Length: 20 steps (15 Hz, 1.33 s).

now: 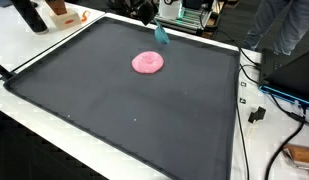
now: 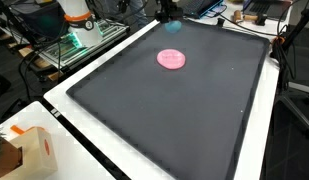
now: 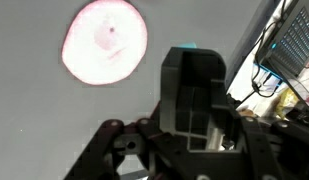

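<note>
Above the black mat (image 1: 114, 110) on a white table (image 1: 44, 45), the hand (image 1: 158, 28) pinches a teal object (image 1: 162, 38).

No readable text, number or brand in any view.
Cardboard box (image 2: 32, 152) at table corner in an exterior view: reddish marks on its side, too small to read.
Keyboard (image 3: 294, 45) at edge of wrist view — bright blue lines, blurred, no letters made out.
Pink disc (image 1: 147, 63), black mat (image 1: 94, 110) — no legible print.
</note>
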Each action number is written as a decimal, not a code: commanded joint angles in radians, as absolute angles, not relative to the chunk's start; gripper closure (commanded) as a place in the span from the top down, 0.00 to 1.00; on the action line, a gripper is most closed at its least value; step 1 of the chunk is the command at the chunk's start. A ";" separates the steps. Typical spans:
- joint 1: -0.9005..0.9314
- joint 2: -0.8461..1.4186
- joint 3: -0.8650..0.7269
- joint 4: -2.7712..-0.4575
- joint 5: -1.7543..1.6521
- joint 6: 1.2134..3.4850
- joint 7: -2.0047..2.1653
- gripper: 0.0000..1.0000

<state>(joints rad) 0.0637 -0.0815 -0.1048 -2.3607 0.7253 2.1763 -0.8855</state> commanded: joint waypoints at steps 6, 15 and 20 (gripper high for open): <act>-0.025 0.083 -0.085 -2.348 0.835 2.123 -1.061 0.29; -0.071 0.172 -0.063 -2.325 0.907 2.118 -1.127 0.29; -0.095 0.205 -0.064 -2.302 0.946 2.109 -1.140 0.29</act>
<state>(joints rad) -0.0656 0.1780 -0.0735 -2.3238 0.9056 2.1353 -1.1080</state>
